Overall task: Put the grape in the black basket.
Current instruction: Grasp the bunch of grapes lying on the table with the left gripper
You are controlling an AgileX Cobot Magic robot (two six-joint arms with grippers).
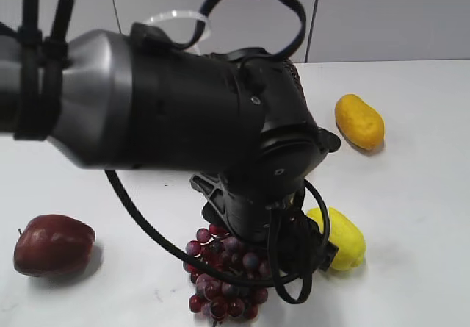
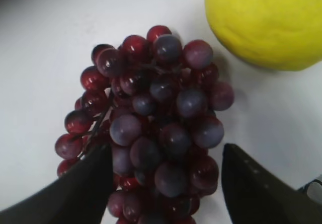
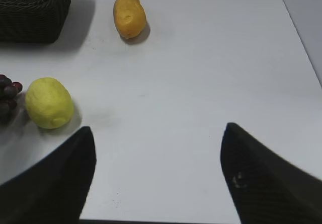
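The grape [image 2: 156, 128] is a bunch of dark red and purple grapes lying on the white table. It also shows at the bottom of the exterior view [image 1: 224, 286] and at the left edge of the right wrist view [image 3: 7, 94]. My left gripper [image 2: 166, 183] is open and lowered over the bunch's near end, one finger on each side; the left finger is still above the grapes and the right stands apart. The left arm [image 1: 183, 114] fills the exterior view and hides the basket there. The black basket [image 3: 30, 12] shows top left in the right wrist view. My right gripper [image 3: 158, 168] is open and empty above bare table.
A yellow lemon [image 1: 341, 239] lies just right of the grapes, also in the left wrist view [image 2: 266, 22] and the right wrist view [image 3: 49, 103]. An orange-yellow fruit [image 1: 359, 121] lies further back right, near the basket [image 3: 130, 15]. A dark red apple [image 1: 53, 245] sits at the left.
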